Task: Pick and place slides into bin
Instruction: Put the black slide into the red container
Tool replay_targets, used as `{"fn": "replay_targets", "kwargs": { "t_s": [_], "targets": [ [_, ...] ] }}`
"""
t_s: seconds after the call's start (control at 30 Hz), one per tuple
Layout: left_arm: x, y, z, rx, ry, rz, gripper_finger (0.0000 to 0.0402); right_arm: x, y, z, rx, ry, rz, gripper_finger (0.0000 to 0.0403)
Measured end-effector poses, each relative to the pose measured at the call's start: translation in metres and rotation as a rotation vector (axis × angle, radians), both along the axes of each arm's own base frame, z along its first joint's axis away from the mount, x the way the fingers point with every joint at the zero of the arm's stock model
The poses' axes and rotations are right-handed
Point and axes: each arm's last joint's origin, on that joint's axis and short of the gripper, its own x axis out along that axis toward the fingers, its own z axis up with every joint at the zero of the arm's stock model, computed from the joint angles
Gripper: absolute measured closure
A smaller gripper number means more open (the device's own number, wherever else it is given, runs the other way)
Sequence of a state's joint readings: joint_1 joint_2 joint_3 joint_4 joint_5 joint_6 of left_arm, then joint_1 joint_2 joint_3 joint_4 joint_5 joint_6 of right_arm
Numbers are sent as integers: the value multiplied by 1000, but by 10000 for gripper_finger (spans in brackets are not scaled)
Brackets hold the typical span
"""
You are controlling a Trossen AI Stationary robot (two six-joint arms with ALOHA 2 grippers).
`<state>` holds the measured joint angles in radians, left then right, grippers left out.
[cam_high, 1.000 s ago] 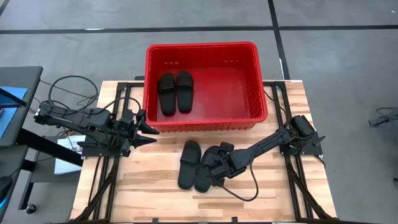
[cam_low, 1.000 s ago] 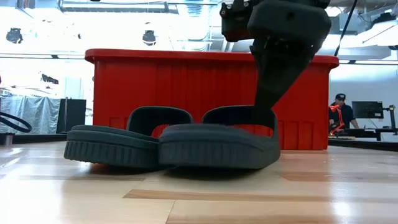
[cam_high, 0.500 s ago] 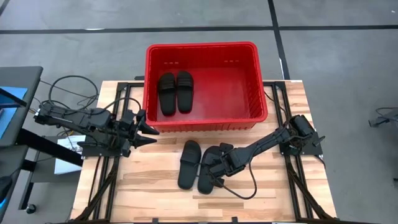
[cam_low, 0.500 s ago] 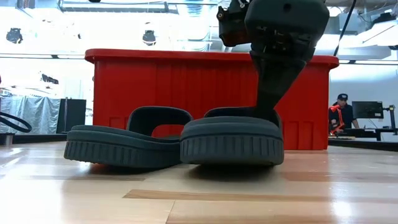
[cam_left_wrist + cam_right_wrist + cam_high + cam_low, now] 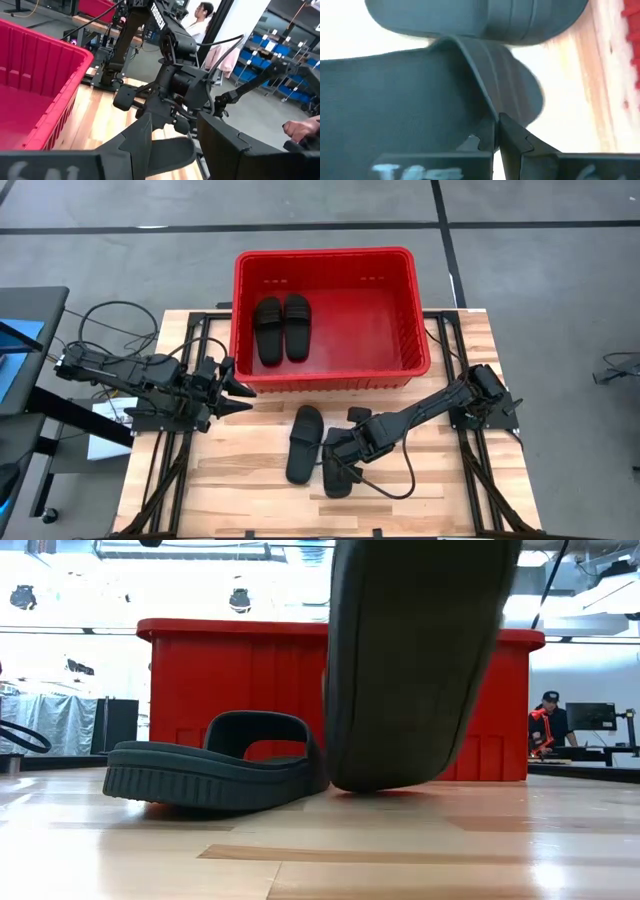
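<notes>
Two black slides [image 5: 268, 330] [image 5: 298, 327] lie side by side on the floor of the red bin [image 5: 330, 255], in its left half. A third slide [image 5: 303, 442] rests sole-down on the wooden table in front of the bin. Just right of it, my right gripper [image 5: 347, 452] is shut on a fourth slide [image 5: 410, 660], which is tipped up steeply with its sole facing the near edge. My left gripper [image 5: 243, 394] hovers open by the bin's near-left corner, holding nothing. My right gripper pinches the edge of the slide's strap band [image 5: 489, 112] between its two fingertips [image 5: 512, 135]. It comes from above, slanting down from the table's right. The slide hangs tilted, sole toward the near edge. Whether its lower end [image 5: 385, 780] still touches the table I cannot tell.
The bin's right half [image 5: 370, 320] is bare red floor. Open wood lies near the table's front edge [image 5: 250, 500]. People show in the room beyond the table [image 5: 545, 720].
My right gripper has shut on the right-hand slide's strap and risen. The slide first turned on the table, then tipped up from lying flat, so its sole now faces the near edge. The neighbouring slide stayed put.
</notes>
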<state>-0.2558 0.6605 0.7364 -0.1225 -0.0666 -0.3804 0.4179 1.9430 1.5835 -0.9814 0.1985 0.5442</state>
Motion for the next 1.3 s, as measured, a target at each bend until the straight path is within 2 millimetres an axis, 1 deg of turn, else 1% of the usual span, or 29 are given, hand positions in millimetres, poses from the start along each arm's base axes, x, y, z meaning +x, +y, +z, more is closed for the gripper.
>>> {"fn": "replay_targets", "kwargs": {
  "t_s": [0.2, 0.37, 0.7, 0.83, 0.93, 1.07, 1.17, 1.3],
  "targets": [
    [0, 0, 2, -33, -18, 1, 255, -2, -1, 32, -31, 57, 92, 402],
    [0, 0, 3, -41, -20, 1, 255, -3, -2, 66, -39, 46, 140, 402],
    [0, 0, 3, -42, -20, 1, 255, -8, -5, 142, -33, -126, 188, 403],
    [0, 0, 3, -42, -20, 1, 255, -15, -10, 174, -55, -216, 173, 403],
    [0, 0, 3, -52, -18, 2, 255, -22, -14, 193, -94, -273, 163, 403],
    [0, 0, 3, -59, -16, 2, 255, -32, -26, 208, -154, -345, 133, 403],
    [-1, 0, 5, -62, -24, 2, 255, -39, -39, 219, -198, -375, 88, 403],
    [-3, 1, 13, -47, -50, 2, 255, -40, -62, 225, -267, -381, 48, 403]
  ]
}}
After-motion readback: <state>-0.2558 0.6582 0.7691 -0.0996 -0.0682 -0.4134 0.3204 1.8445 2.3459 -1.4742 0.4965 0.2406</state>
